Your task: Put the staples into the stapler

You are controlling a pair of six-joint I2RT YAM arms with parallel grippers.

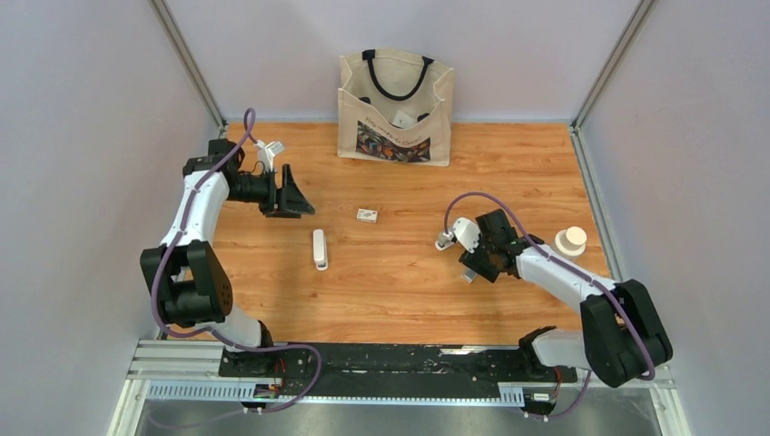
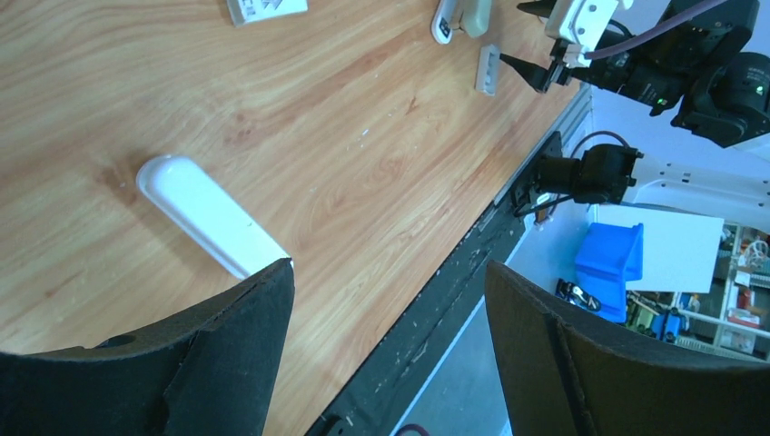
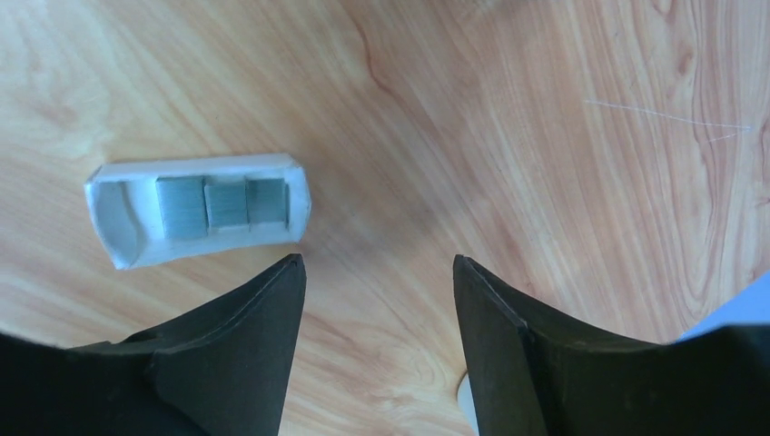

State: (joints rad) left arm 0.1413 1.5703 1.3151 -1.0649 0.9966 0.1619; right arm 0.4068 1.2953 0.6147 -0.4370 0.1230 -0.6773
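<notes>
We judged the task barely begun, with nothing loaded yet. The staples (image 3: 222,207) lay as three short grey strips side by side in a small white tray (image 3: 113,238), flat on the table (image 1: 390,300) near the right arm. The right gripper (image 3: 377,263) hovered over bare wood just beside the tray, its fingers apart and holding nothing. The tray sat just off the tip of one finger, not between the two.

The stapler (image 1: 319,248), white and shut, lay on its own toward the middle of the table, well apart from the staples. The left gripper (image 2: 390,268) hung above the table near one end of the stapler, fingers wide apart and also empty. A grey item (image 1: 445,241) lay close by the right arm. It might have been a second stapler, but we could not tell. A small box (image 1: 367,215) sat between the two arms.

What was left, as we read it, was nearly everything: line the right fingers up over a strip, lift it out of the tray, get the stapler opened — likely work for the left arm — then seat the strip in the channel and close the stapler
</notes>
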